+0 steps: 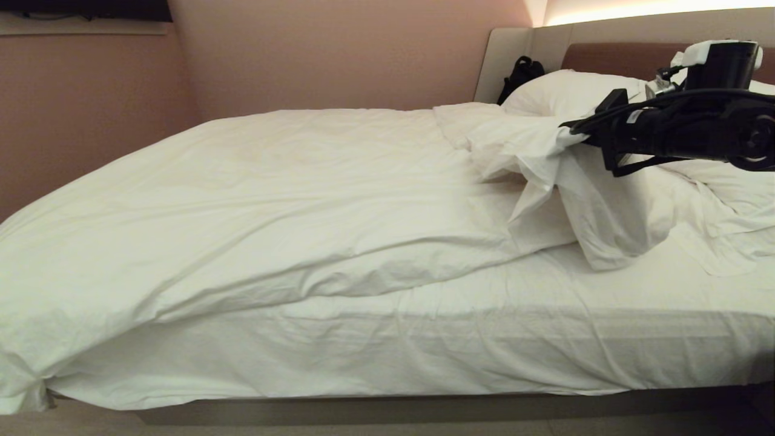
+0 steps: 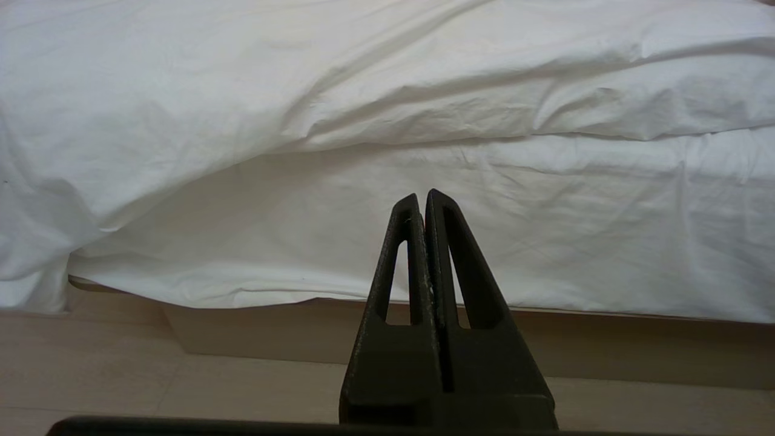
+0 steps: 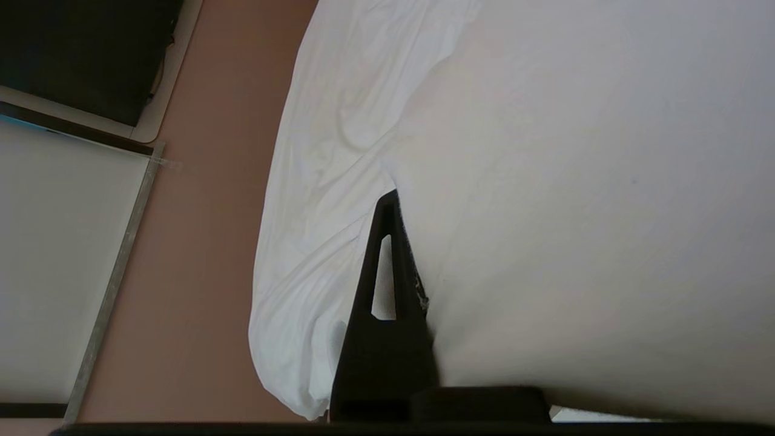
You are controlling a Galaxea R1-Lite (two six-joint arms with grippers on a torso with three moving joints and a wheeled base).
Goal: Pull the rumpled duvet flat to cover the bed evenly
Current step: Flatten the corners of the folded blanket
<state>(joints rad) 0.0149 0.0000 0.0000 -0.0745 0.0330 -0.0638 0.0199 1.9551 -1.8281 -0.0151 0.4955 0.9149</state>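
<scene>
We see the thick, puffy white duvet [image 1: 254, 200] lying rumpled over the wide low bed [image 1: 424, 409] with its white-sheeted mattress, grey-beige platform base and brown padded headboard. The duvet covers the bed's foot end and far side; at the foot corner nearest us it hangs over the edge towards the floor. Along the near edge it is drawn back, baring the thin white fitted sheet [image 1: 605, 303] from the middle of that edge to the head end.

Our right gripper [image 1: 572, 130] reaches in over the head end of the bed, its black jaws closed on a corner of the duvet and holding it lifted above the mattress, so that the cloth hangs down from the grip in a loose fold. In the right wrist view one black finger [image 3: 387, 254] lies against the white cloth, which covers the other one. Behind the lifted corner, white pillows [image 1: 569, 91] lie against the headboard, and a black bag [image 1: 521, 75] stands at the far head corner.

Our left gripper [image 2: 424, 203] is low beside the bed's near edge, apart from the bedding, pointing at the sheeted mattress side; its jaws are pressed together and hold nothing. Pale wooden floor [image 2: 121, 375] lies below it.
</scene>
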